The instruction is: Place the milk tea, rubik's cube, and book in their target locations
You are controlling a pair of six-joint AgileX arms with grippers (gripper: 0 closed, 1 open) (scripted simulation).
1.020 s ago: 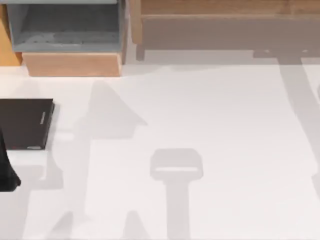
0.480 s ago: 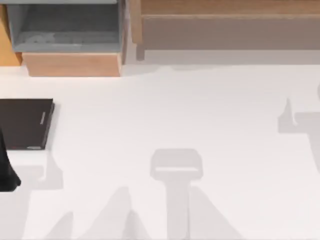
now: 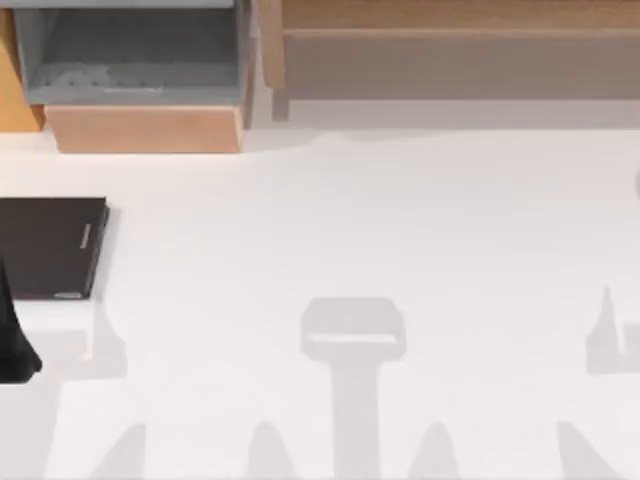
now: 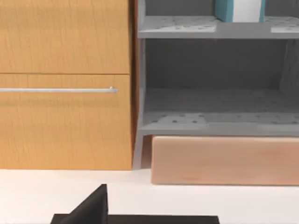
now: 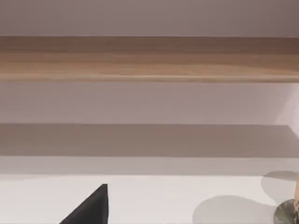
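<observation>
our left gripper (image 4: 96, 207) appears as one dark fingertip low in the left wrist view, and we cannot tell whether it is open or closed; our right gripper (image 5: 93, 207) appears the same way in the right wrist view, and we cannot tell its state either. our left arm (image 3: 15, 340) sits at the white table's (image 3: 400, 220) left edge, just beside a flat black slab (image 3: 50, 247) lying there. at the table's far left corner stands a grey shelf unit (image 3: 130, 60) on a wooden base (image 3: 145, 128), next to a wooden cabinet (image 4: 65, 84). the book (image 4: 239, 10), teal with white page edges, stands on the upper shelf. a long wooden shelf (image 3: 450, 20) runs along the table's far edge.
</observation>
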